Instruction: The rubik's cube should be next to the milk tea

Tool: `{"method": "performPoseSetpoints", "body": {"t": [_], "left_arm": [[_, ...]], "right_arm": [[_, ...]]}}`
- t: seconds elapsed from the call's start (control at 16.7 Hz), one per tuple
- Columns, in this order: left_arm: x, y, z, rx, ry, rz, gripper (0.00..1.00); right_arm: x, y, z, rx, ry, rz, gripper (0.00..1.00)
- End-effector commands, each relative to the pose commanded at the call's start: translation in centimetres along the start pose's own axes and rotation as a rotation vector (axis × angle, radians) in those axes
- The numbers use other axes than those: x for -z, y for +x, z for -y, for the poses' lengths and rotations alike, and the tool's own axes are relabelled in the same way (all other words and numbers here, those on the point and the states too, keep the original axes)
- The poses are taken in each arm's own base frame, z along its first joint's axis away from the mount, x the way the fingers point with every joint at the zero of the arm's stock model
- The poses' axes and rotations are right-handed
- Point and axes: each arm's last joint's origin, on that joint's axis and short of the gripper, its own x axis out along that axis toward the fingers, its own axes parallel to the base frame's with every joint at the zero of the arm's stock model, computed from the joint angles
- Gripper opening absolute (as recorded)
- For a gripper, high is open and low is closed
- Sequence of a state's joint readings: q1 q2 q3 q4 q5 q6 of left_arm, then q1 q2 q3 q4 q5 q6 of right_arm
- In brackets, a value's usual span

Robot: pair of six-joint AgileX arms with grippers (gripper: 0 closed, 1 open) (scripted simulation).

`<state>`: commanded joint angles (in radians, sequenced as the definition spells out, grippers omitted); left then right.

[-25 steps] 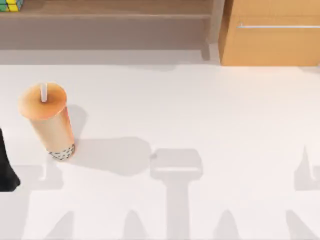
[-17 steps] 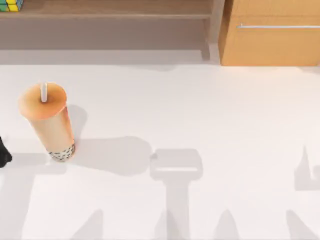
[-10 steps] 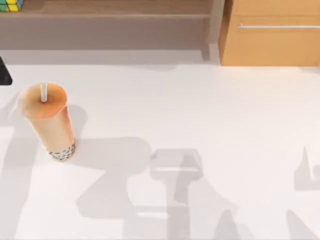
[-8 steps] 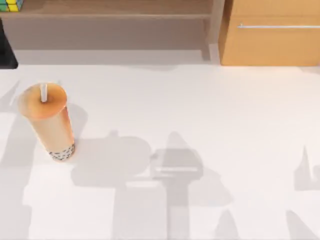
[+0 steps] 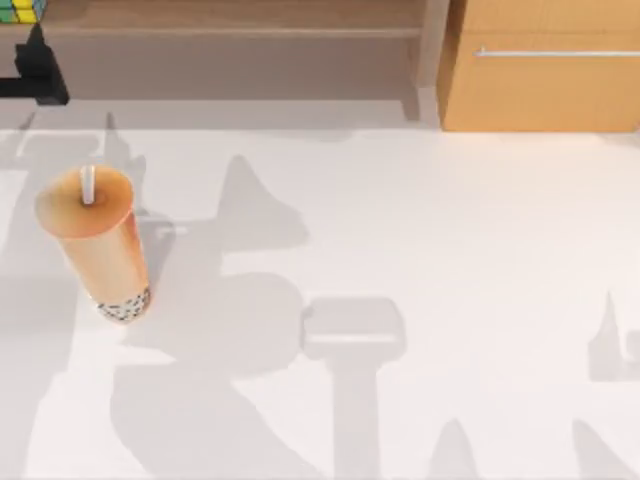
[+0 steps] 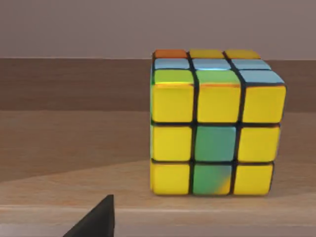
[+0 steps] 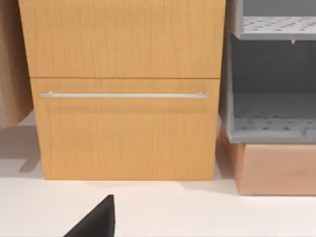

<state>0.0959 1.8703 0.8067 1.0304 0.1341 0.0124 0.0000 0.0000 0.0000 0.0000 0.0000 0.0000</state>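
Note:
The rubik's cube [image 5: 20, 10] sits on a wooden shelf [image 5: 230, 15] at the back left corner; in the left wrist view the rubik's cube [image 6: 215, 123] stands close ahead, its facing side mostly yellow with green squares. My left gripper [image 5: 36, 62] hovers just in front of the shelf, slightly right of the cube and apart from it. One dark fingertip [image 6: 96, 222] shows off to the side with nothing against it, so the gripper is open. The milk tea [image 5: 95, 240] stands upright on the white table at the left, with its orange lid and white straw.
A wooden cabinet with a drawer handle [image 5: 555, 52] stands at the back right; the drawer front [image 7: 123, 128] faces my right wrist, with a grey perforated shelf unit [image 7: 271, 113] beside it. My right arm is parked, one fingertip [image 7: 96, 222] in sight. White tabletop [image 5: 420, 250] spreads right of the cup.
My left gripper travelled from the left edge beside the cup's base toward the back, reaching the shelf front below the cube. Cup and cube stayed put.

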Motion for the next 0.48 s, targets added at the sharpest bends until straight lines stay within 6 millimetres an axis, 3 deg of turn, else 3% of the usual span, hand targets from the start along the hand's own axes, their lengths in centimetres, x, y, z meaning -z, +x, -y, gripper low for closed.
{"method": "performPoseSetpoints", "body": {"t": [0.18, 0.48], "left_arm": [[1.3, 1.6, -0.4, 0.001, 0.006, 0.027, 1.00], [1.4, 1.8, -0.5, 0.002, 0.007, 0.031, 1.00]], "right_arm": [[0.0, 0.0, 0.0, 0.000, 0.000, 0.000, 1.00], [0.0, 0.0, 0.0, 0.000, 0.000, 0.000, 1.00]]}}
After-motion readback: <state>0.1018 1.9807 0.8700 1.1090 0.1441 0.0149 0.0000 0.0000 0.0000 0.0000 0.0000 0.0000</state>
